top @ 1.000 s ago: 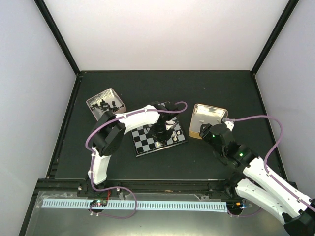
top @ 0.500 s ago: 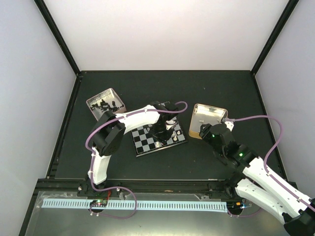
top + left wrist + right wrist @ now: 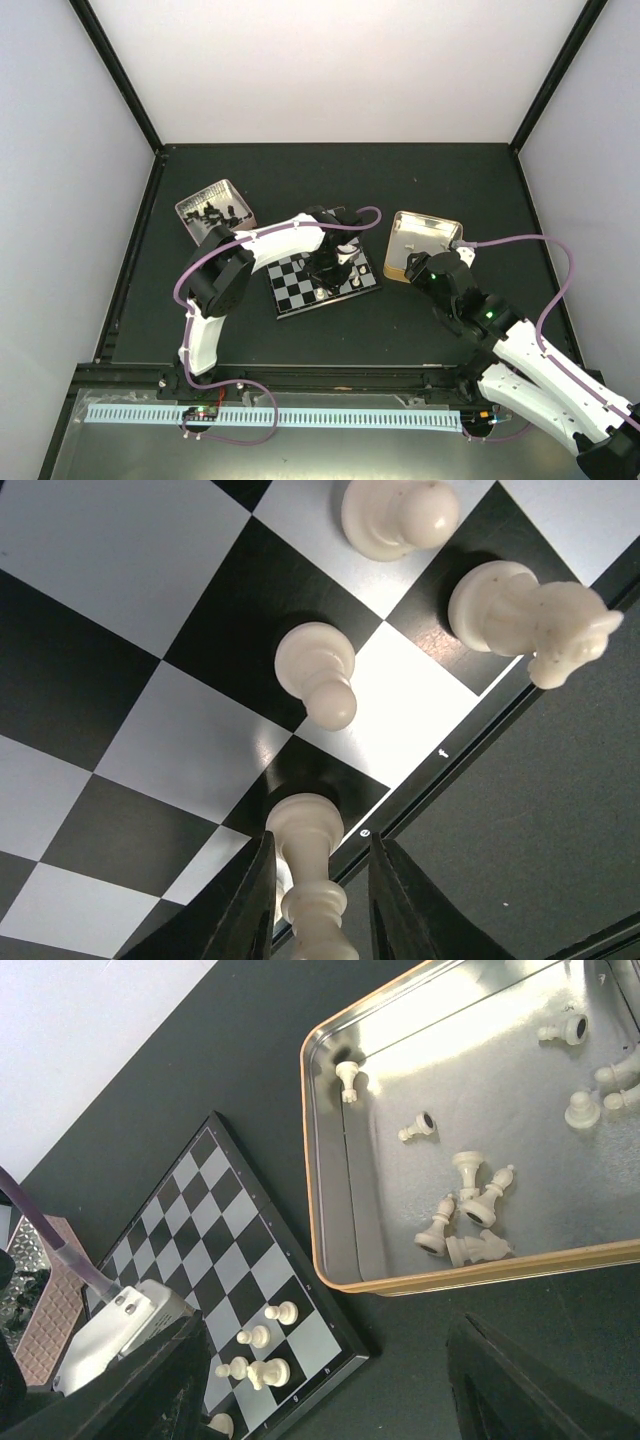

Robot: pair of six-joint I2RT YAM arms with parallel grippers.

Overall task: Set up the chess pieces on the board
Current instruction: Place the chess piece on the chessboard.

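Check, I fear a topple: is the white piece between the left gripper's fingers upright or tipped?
Upright: the white piece stands base-down on a black edge square of the board.

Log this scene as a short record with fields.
board: chessboard, a few white pieces standing near one corner
left gripper: open, fingers either side of a standing white piece
right gripper: open, empty, beside the gold-rimmed tin
tin contents: loose white pieces, some tipped over
far-left tray: black pieces
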